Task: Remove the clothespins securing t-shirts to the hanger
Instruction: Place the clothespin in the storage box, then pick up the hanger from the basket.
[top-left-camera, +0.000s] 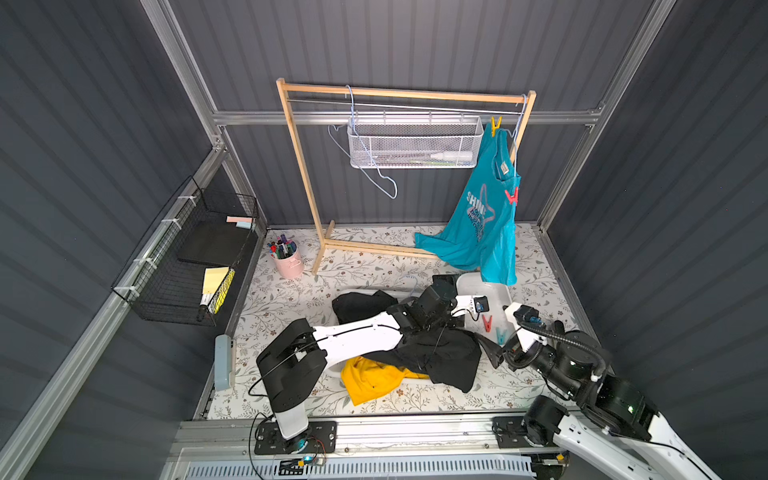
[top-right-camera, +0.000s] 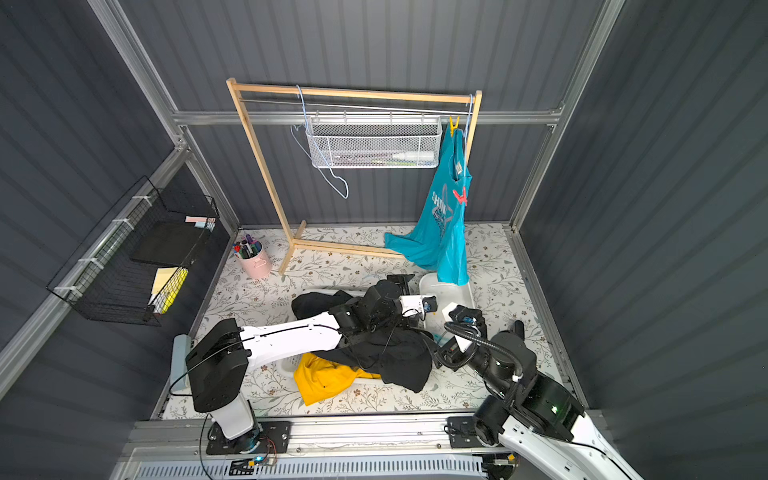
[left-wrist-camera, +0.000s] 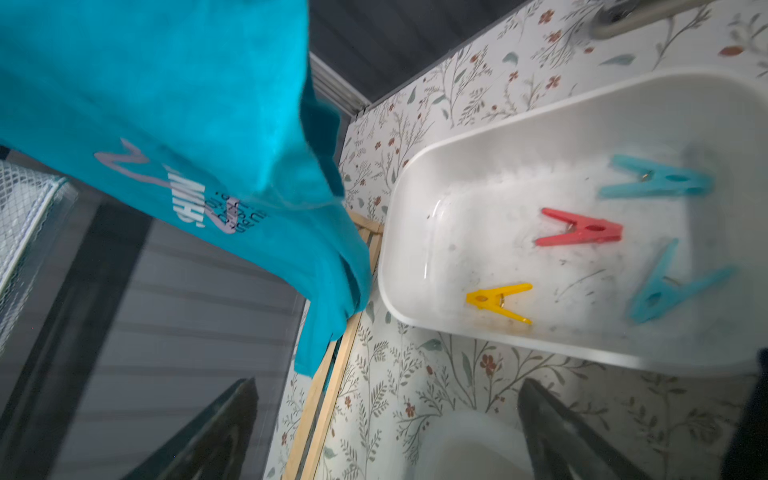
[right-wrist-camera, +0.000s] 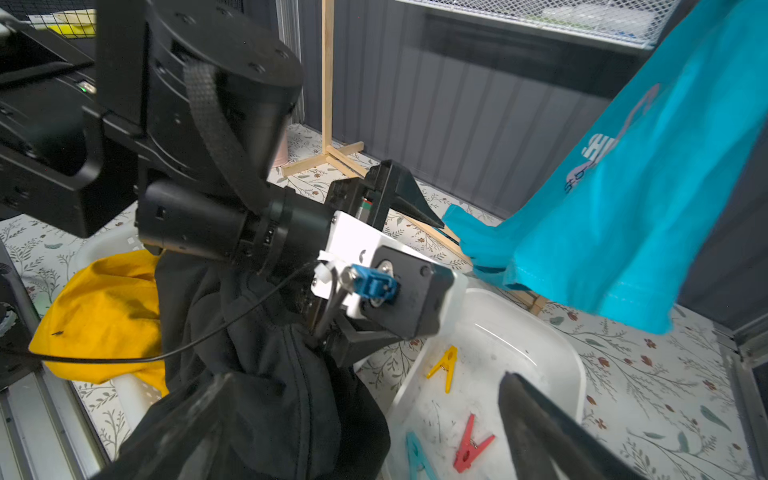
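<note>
Left pincer (left-wrist-camera: 388, 384): spread wide, empty, just beside the tray (left-wrist-camera: 415, 174).
Right pincer (right-wrist-camera: 365, 378): spread wide, empty, by the black shirt (right-wrist-camera: 270, 374).
Tray: four loose clothespins (left-wrist-camera: 579, 228) inside.
Worktop (top-left-camera: 291, 291): black shirt and yellow shirt (top-left-camera: 374, 380) heaped, unpinned.
Remaining: teal shirt (top-left-camera: 482, 216) on the hanger (top-left-camera: 515, 139), pinned by a yellow clothespin (top-left-camera: 496, 124) and a red clothespin (top-left-camera: 512, 196).

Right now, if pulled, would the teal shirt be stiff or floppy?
Probably floppy: the teal shirt hangs in loose folds, hem draped over the base of the rack. It would likely stretch, not come free: a yellow clothespin and a red clothespin pin it.
</note>
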